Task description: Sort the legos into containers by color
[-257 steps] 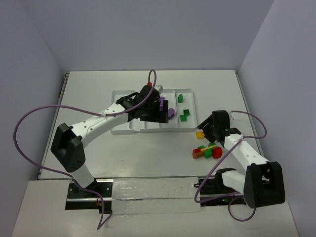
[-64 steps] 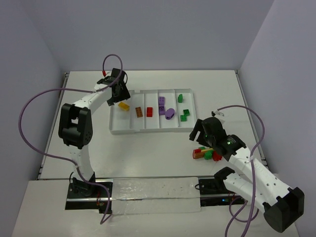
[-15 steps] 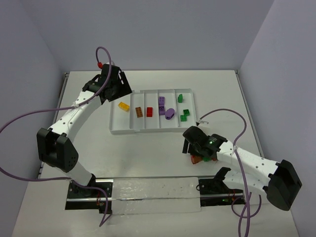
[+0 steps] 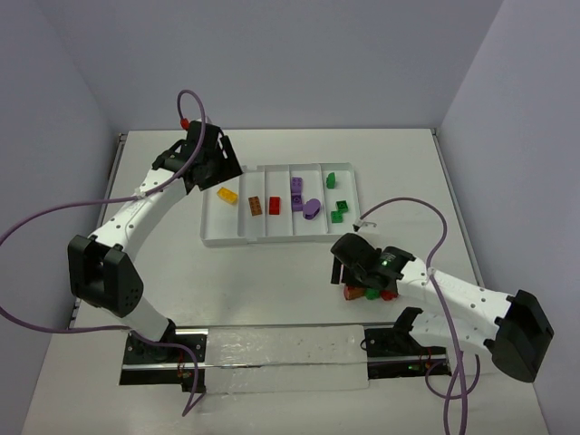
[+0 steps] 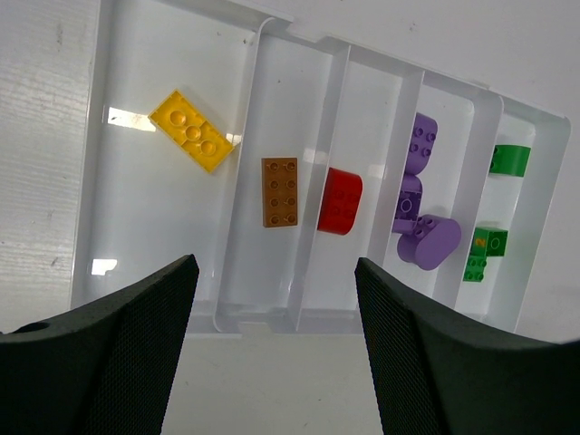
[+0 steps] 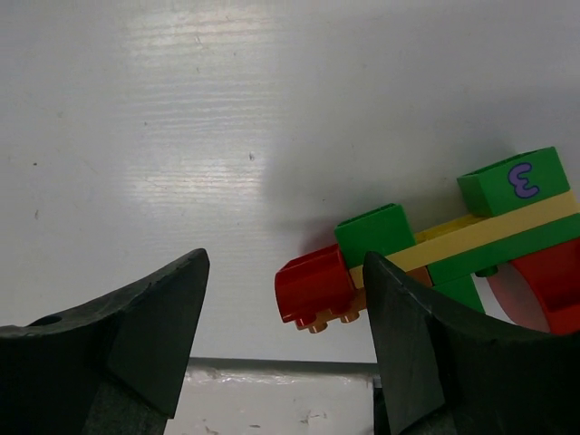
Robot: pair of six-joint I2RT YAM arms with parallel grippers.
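Note:
The white tray holds sorted legos: a yellow brick, an orange-brown one, a red one, three purple ones and three green ones, each colour in its own compartment. My left gripper hovers open and empty above the tray's left end. A stuck-together cluster of red, green and yellow legos lies on the table. My right gripper is open around its red end brick, which sits close to the right finger.
The cluster also carries a green brick with a purple mark and a red arch. The table's front edge is just behind my right fingers. Purple cables loop off both arms.
My right gripper has shifted a little left and lower over the cluster's red end, and its jaws have widened somewhat. The left gripper has moved left above the tray.

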